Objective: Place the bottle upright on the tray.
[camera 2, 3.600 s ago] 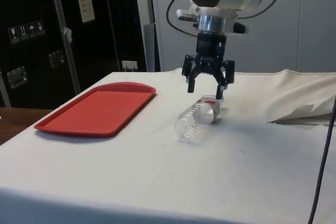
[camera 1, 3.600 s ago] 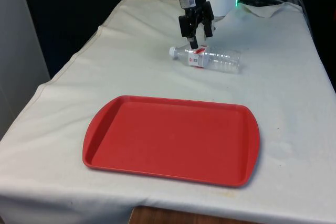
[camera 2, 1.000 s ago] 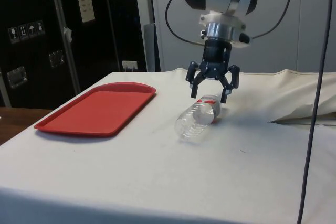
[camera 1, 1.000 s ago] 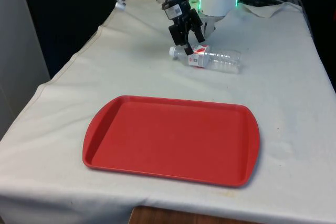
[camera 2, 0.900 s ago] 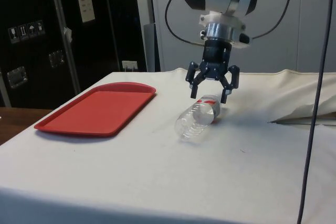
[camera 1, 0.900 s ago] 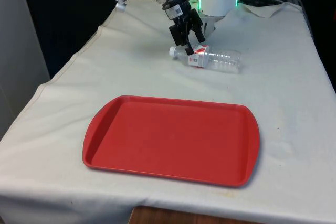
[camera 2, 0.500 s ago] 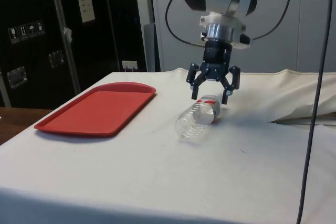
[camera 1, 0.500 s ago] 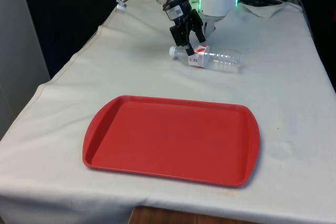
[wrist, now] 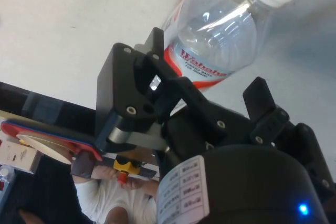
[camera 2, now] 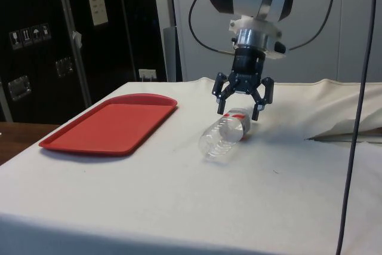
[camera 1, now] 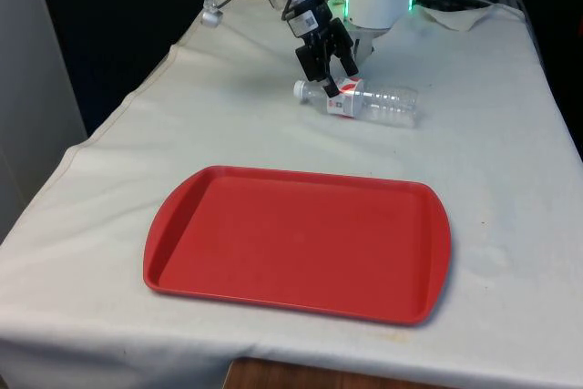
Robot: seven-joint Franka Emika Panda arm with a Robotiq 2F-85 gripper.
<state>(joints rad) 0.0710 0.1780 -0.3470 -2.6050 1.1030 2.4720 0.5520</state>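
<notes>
A clear plastic bottle (camera 1: 360, 102) with a white cap and a red-and-white label lies on its side on the white-clothed counter (camera 1: 510, 161), well apart from the red tray (camera 1: 296, 241), on the tray's far side in the front view. In the side view the bottle (camera 2: 224, 134) points its base towards the camera, its neck end lying away from it. The cap end faces the front view's left.

The black tool (camera 1: 330, 81) hangs over the bottle's neck end, tilted, its 2 fingers spread wide and holding nothing. In the side view the tool (camera 2: 242, 111) has 1 finger (camera 2: 256, 109) near the label and the other on the tray side, and both fingertips appear just clear of the plastic, though contact cannot be ruled out from this angle. In the wrist view the bottle (wrist: 220, 35) lies between the spread fingers (wrist: 131, 98), its label and cap both visible against the cloth.

The tray sits flat on the counter with its long side across the front view; in the side view the tray (camera 2: 110, 125) lies left of the bottle, towards the dark cabinets (camera 2: 59, 34).
</notes>
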